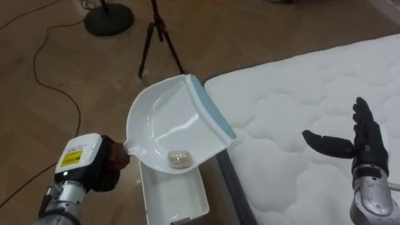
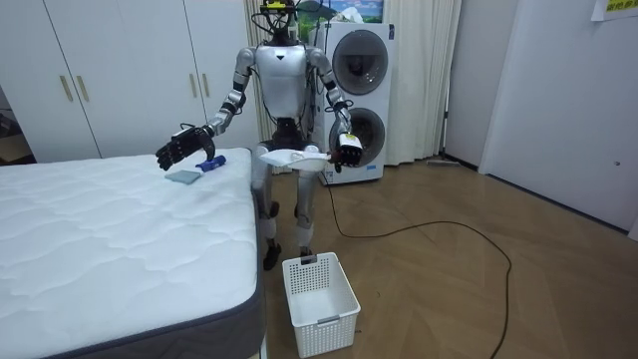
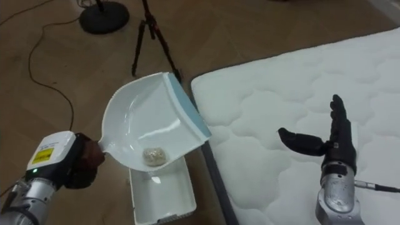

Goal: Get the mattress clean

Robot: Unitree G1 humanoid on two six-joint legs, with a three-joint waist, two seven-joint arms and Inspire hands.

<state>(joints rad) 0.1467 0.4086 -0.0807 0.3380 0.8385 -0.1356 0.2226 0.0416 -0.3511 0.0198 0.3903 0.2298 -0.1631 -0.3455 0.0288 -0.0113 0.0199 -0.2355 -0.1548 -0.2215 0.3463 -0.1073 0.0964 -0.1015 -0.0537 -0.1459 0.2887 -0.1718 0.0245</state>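
Note:
My left hand (image 1: pixel 110 164) is shut on the handle of a white dustpan (image 1: pixel 170 119) with a blue front lip, held level beside the bed. A small crumpled beige ball (image 1: pixel 179 159) lies in the pan near one side edge. Directly below stands a white plastic basket (image 1: pixel 179 197) on the floor. My right hand (image 1: pixel 364 142) hovers open over the white quilted mattress (image 1: pixel 294 106), fingers straight, holding nothing. In the room view I stand at the bed's corner with the dustpan (image 2: pixel 295 157) over the floor and the basket (image 2: pixel 319 290) in front of my feet.
A blue brush (image 2: pixel 210 163) and a pale blue cloth (image 2: pixel 184 177) lie on the mattress near my right hand. A tripod (image 1: pixel 156 37) and a round stand base (image 1: pixel 109 19) are on the wood floor. Stacked washing machines (image 2: pixel 360 100) stand behind me.

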